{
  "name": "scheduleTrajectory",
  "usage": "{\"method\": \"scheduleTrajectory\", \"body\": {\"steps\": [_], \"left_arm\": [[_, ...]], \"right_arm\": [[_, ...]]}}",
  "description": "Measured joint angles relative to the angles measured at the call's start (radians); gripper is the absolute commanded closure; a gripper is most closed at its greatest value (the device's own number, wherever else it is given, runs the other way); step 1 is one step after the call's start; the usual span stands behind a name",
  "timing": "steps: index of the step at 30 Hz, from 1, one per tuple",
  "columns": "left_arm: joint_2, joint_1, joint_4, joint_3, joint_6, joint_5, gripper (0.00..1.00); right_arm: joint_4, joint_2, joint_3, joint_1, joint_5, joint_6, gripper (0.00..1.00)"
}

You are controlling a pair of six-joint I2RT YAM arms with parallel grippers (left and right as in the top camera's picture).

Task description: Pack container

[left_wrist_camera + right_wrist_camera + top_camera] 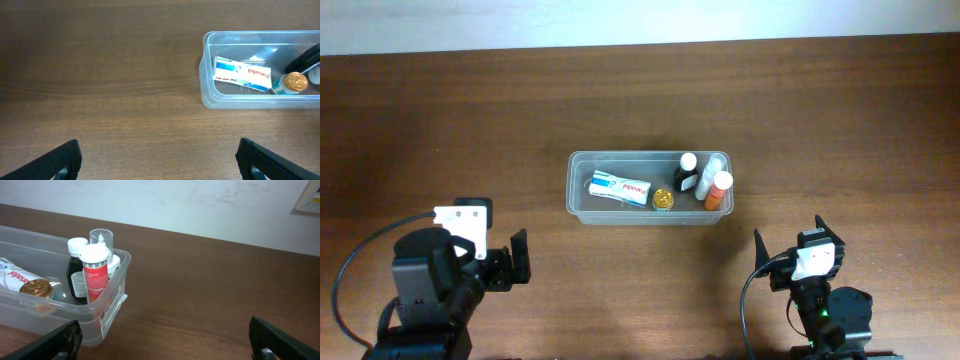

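A clear container (578, 205) is being shown resting at the middle of a wooden table (440, 110), ahead of both arms and touched by neither. Inside it, a white box (619, 187) is being seen lying flat at the left, with a gold-capped jar (663, 199) beside it. Three small bottles are standing crowded at the right end: a dark bottle (686, 172), a red bottle (718, 190) and a pale bottle (101, 236) partly hidden behind them. The box's lettering is being blurred in the overhead view.

The left gripper (159, 162) is being held wide open over bare wood, with nothing between its fingers; only their tips are being caught at the lower corners. The right gripper (165, 340) is likewise being held wide open and empty, its fingers cut off by the frame. In the left wrist view the container's right end is being cut off.
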State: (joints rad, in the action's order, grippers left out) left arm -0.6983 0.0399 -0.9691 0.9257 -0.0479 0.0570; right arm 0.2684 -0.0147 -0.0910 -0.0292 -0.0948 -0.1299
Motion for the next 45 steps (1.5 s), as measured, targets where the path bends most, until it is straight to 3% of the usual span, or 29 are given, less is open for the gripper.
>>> {"method": "scheduleTrajectory", "body": {"steps": [30,39,45], "left_arm": [[0.022,0.0,-0.016,0.0,0.0,0.0,0.01],[0.289,0.0,-0.01,-0.124,0.0,-0.02,0.01],[0.526,0.0,0.236,-0.397,0.0,-0.023,0.01]], "right_arm": [[0.0,0.0,0.0,0.0,0.0,0.0,0.02],[-0.001,0.001,0.0,0.0,0.0,0.0,0.02],[-0.001,0.002,0.001,0.0,0.0,0.0,0.02]]}}
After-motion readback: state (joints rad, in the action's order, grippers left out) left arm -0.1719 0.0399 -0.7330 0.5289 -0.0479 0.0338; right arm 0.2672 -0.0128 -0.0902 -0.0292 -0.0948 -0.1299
